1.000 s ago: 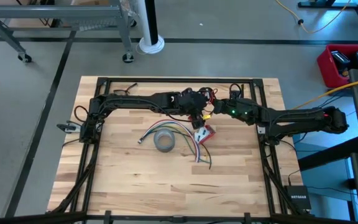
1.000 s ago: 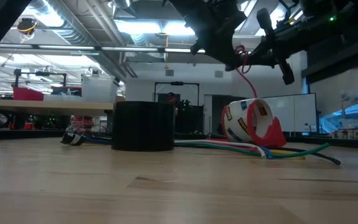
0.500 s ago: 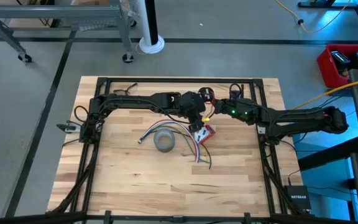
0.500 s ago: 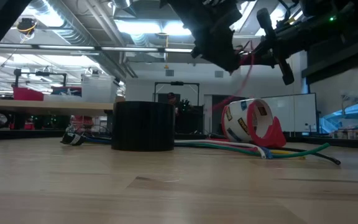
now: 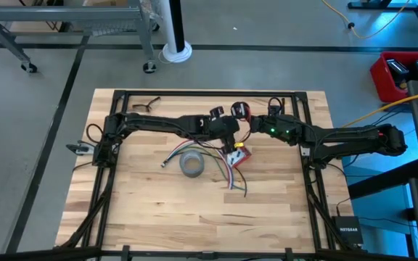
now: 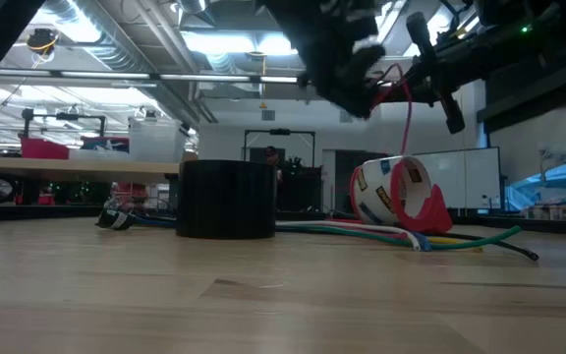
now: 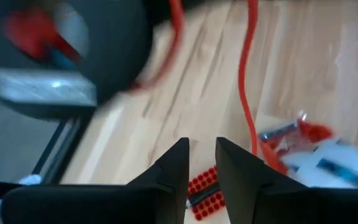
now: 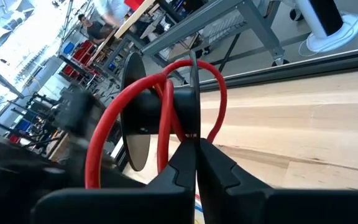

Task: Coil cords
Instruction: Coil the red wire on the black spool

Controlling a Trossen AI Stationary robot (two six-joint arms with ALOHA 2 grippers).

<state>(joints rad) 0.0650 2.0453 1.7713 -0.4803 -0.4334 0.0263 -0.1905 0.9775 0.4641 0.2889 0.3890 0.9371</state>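
I'm looking down on a light wooden table [image 5: 151,203] sitting on a grey floor, with a white post base [image 5: 175,51] beyond the far edge and a red bin [image 5: 401,72] off to the right side. Low view is showing a workshop room with benches and ceiling lights behind.

Both arms are meeting over the far-middle of the table. The right gripper [image 8: 194,163] is pinching the rim of a black spool [image 8: 157,109] with its fingers closed on it, holding it up off the table; the red wire [image 8: 114,127] is looping loosely around the spool's core. In the high view the spool [image 5: 239,110] is showing just beside the left arm's wrist.

The left gripper [image 7: 202,163] is hovering just beside the spool, above the table, fingers slightly apart with nothing between them. A strand of the red wire [image 7: 247,74] is hanging down past it toward the table, and the low view is showing the same strand [image 6: 406,123] dropping to the clutter below.

Directly underneath, crowding the work area: a red tape dispenser [image 6: 401,197] with a white roll, a fan of coloured wires [image 5: 220,163] spreading across the boards, and the grey tape roll [image 5: 191,164] touching them. In the low view that roll [image 6: 226,200] is reading dark and blocking part of the bundle [image 6: 440,239].
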